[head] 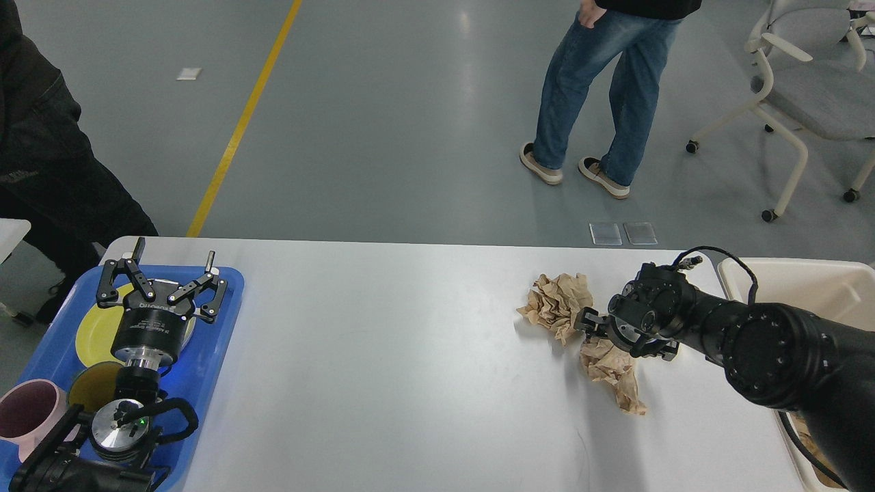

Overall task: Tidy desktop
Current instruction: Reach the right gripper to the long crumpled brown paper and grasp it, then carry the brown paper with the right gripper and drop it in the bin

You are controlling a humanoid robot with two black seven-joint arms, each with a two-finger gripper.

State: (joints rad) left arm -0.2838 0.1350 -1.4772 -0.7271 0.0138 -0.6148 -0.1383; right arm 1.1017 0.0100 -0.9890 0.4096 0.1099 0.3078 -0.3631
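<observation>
Desktop (383, 355) — white, wide, filling the near half of the view — carries two crumpled brown paper wads right of centre. Our right gripper (589, 321) sits low between them: the far wad (557, 304) lies just left and beyond its tip, the near wad (610, 372) just beneath and nearer, its long axis running toward the near right. Those fingers are spread, not pinching paper; they show end-on and dark. A cream bin (793, 287) stands at the right edge, close behind this arm, so we judge the right arm the one for both wads. Our left gripper (163, 273) hangs spread and empty over the blue tray (219, 342) — well apart from the paper.
</observation>
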